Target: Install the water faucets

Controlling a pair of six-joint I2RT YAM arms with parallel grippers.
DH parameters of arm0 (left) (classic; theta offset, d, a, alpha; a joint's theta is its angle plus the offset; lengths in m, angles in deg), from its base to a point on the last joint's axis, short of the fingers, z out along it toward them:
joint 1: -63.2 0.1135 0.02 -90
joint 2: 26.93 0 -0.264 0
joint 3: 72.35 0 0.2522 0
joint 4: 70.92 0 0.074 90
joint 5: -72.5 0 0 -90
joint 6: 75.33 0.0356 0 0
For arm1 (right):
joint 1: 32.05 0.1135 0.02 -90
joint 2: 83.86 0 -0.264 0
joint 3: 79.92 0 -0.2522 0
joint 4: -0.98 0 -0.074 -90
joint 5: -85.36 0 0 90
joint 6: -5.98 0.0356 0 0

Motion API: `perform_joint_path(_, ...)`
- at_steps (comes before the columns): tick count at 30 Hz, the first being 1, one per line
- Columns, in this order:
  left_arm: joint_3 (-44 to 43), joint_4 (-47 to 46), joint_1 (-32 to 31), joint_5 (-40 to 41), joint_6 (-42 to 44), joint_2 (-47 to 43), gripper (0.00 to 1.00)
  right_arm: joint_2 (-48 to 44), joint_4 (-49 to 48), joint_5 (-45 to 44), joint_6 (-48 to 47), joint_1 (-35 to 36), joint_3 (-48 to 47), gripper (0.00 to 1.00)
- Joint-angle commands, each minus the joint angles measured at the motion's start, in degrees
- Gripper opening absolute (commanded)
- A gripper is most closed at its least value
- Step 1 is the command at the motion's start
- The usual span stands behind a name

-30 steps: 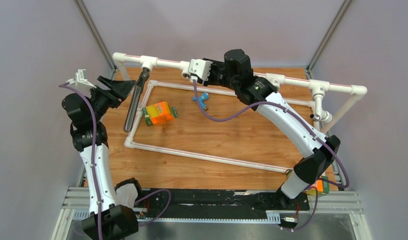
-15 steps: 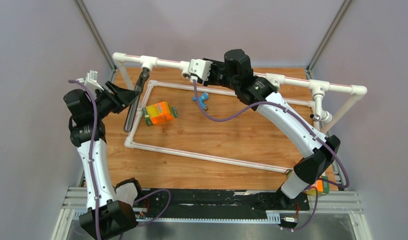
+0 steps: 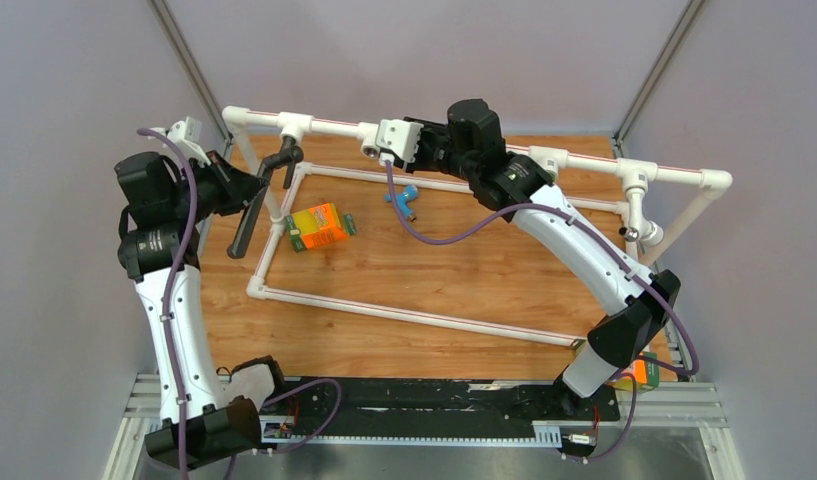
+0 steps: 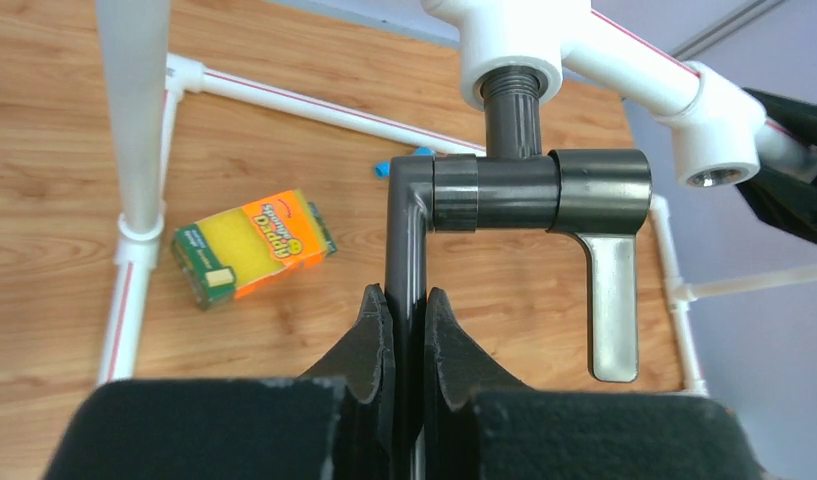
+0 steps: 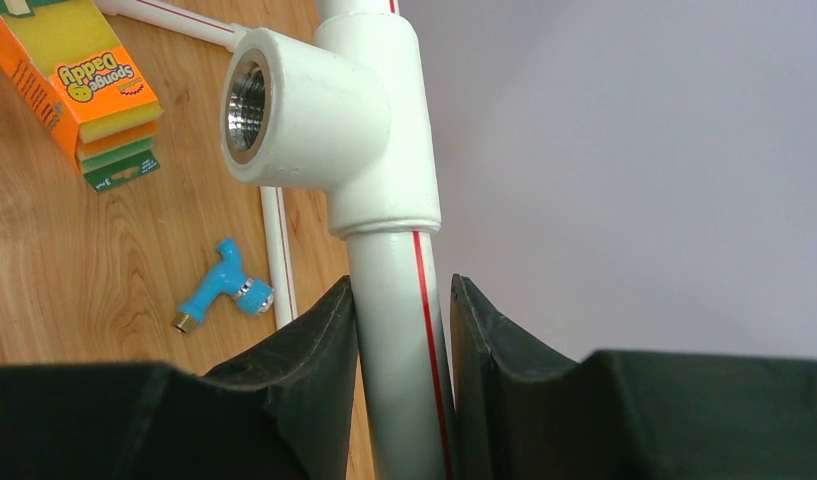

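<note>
The long dark-brown L-shaped faucet [image 3: 249, 208] hangs from a tee socket [image 4: 511, 45] on the white pipe frame's top rail, its threaded stub in the socket. My left gripper [image 4: 406, 300] is shut on the faucet's long tube, and its grey lever [image 4: 614, 300] hangs down on the right. The faucet's lower end is tilted out to the left in the top view. My right gripper [image 5: 402, 290] is shut on the top rail [image 5: 394, 330] just below an empty tee socket [image 5: 284, 110]. A small blue faucet [image 3: 402, 198] lies on the wooden table inside the frame.
An orange sponge box [image 3: 317, 226] lies on the table near the frame's left side. The white pipe frame [image 3: 414, 318] has a low rectangle on the table and a raised rail with several tee sockets. A second empty socket [image 4: 719, 130] faces me.
My left gripper has closed on the dark faucet's tube. The left gripper has turned and the tube's lower end has swung left with it. The right arm has not moved.
</note>
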Motion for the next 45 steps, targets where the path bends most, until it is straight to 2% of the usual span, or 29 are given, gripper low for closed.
perform_joint_path(1, -10.25, -3.87, -2.54, 4.49, 9.34, -1.85, 0.0, 3.45, 5.77, 5.42, 7.18, 2.47, 2.48, 0.0)
perform_joint_path(5, -13.06, -3.96, -7.98, 8.53, 15.5, -3.08, 0.0, 3.71, 5.77, 5.85, 7.35, 2.47, 2.04, 0.0)
perform_joint_path(11, -12.89, -3.7, -18.52, 15.11, 25.35, -5.11, 0.0, 4.07, 5.86, 5.94, 7.35, 2.56, 1.87, 0.0)
perform_joint_path(16, -17.36, -0.62, -27.23, 21.27, 32.2, -2.13, 0.0, 4.51, 5.77, 6.03, 7.53, 2.56, 1.43, 0.0)
perform_joint_path(20, -21.49, 3.59, -38.82, 32.85, 39.57, 1.91, 0.01, 4.59, 5.77, 5.94, 7.53, 2.65, 1.25, 0.0)
perform_joint_path(22, -23.61, 7.28, -44.89, 41.28, 41.95, 4.38, 0.01, 4.59, 5.77, 5.77, 7.53, 2.65, 1.42, 0.0)
perform_joint_path(25, -23.71, 7.64, -53.49, 49.48, 43.72, 5.88, 0.05, 4.59, 5.77, 5.5, 7.44, 2.65, 1.78, 0.0)
perform_joint_path(28, -23.62, 7.64, -59.22, 55.54, 45.22, 6.84, 0.18, 4.59, 5.77, 5.42, 7.35, 2.65, 1.95, 0.0)
perform_joint_path(31, -24.05, 6.94, -64.67, 56.79, 44.17, 7.98, 0.43, 4.77, 5.77, 5.5, 7.44, 2.65, 1.87, 0.0)
perform_joint_path(33, -25.46, 6.06, -65.91, 56.53, 41.73, 8.34, 0.53, 4.86, 5.77, 5.59, 7.44, 2.65, 1.78, 0.0)
perform_joint_path(35, -26.25, 4.4, -66.09, 56.0, 38.57, 7.9, 0.6, 4.86, 5.77, 5.5, 7.44, 2.65, 1.86, 0.0)
perform_joint_path(37, -26.86, 1.76, -66.09, 58.79, 34.62, 7.11, 0.67, 4.68, 5.77, 5.33, 7.44, 2.65, 2.04, 0.0)
perform_joint_path(39, -28.35, 0.44, -66.09, 67.04, 29.79, 6.85, 0.73, 4.68, 5.77, 5.33, 7.44, 2.65, 2.04, 0.0)
perform_joint_path(40, -28.8, 0.61, -66.09, 74.29, 28.27, 7.11, 0.74, 4.68, 5.86, 5.33, 7.44, 2.65, 2.04, 0.0)
perform_joint_path(41, -30.02, 1.57, -66.09, 77.67, 25.39, 7.28, 0.78, 4.68, 5.77, 5.41, 7.53, 2.65, 1.95, 0.0)
perform_joint_path(43, -31.78, 5.16, -65.83, 89.44, 21.26, 7.98, 0.82, 4.77, 5.77, 5.5, 7.61, 2.65, 1.95, 0.0)
perform_joint_path(44, -32.66, 6.84, -64.35, 90.18, 18.18, 8.68, 0.83, 4.77, 5.77, 5.5, 7.62, 2.65, 1.95, 0.0)
perform_joint_path(45, -34.58, 11.12, -61.02, 87.49, 15.8, 9.04, 0.83, 4.86, 5.77, 5.59, 7.7, 2.74, 2.04, 0.0)
